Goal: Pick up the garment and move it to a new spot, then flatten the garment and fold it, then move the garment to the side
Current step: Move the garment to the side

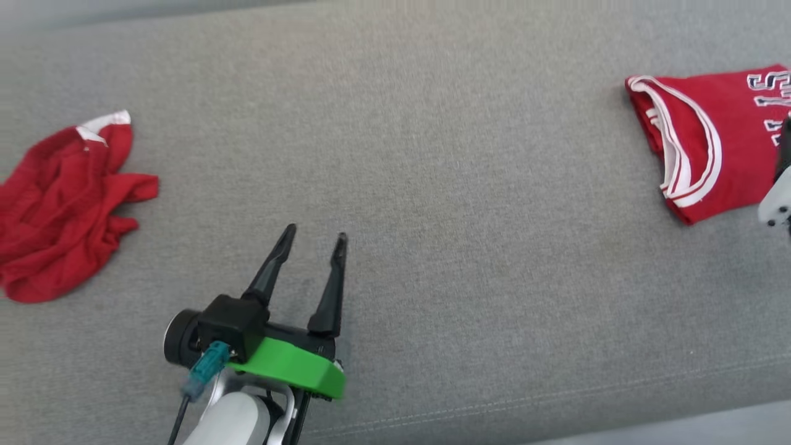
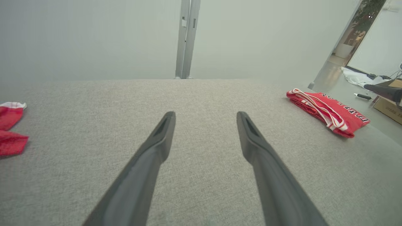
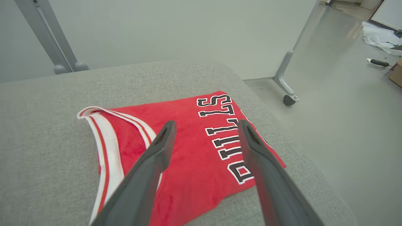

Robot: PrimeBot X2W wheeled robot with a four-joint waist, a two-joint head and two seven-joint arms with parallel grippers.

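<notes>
Your folded jersey (image 1: 698, 142) lies flat at the far right end of the grey fabric-covered tabletop (image 1: 432, 154), lettering up and the white-trimmed opening turned toward the middle. The right end effector (image 3: 206, 125) hangs over it with its fingers spread, pinching nothing. From that, you look to be at the close of the last step, with the garment folded and set to the side.

The left end effector (image 1: 315, 235) is also spread and holds nothing. It is over bare fabric near the front edge, well apart from the jersey.

Your next move probably calls for lifting the right arm straight clear, so a fingertip does not catch the top layer and drag the fold open. A crumpled red garment (image 1: 55, 210) sits at the far left end, nearer your left arm.

As for containers, a cardboard box (image 2: 389, 106) stands on the floor beyond the right end. You cannot tell what it holds.
</notes>
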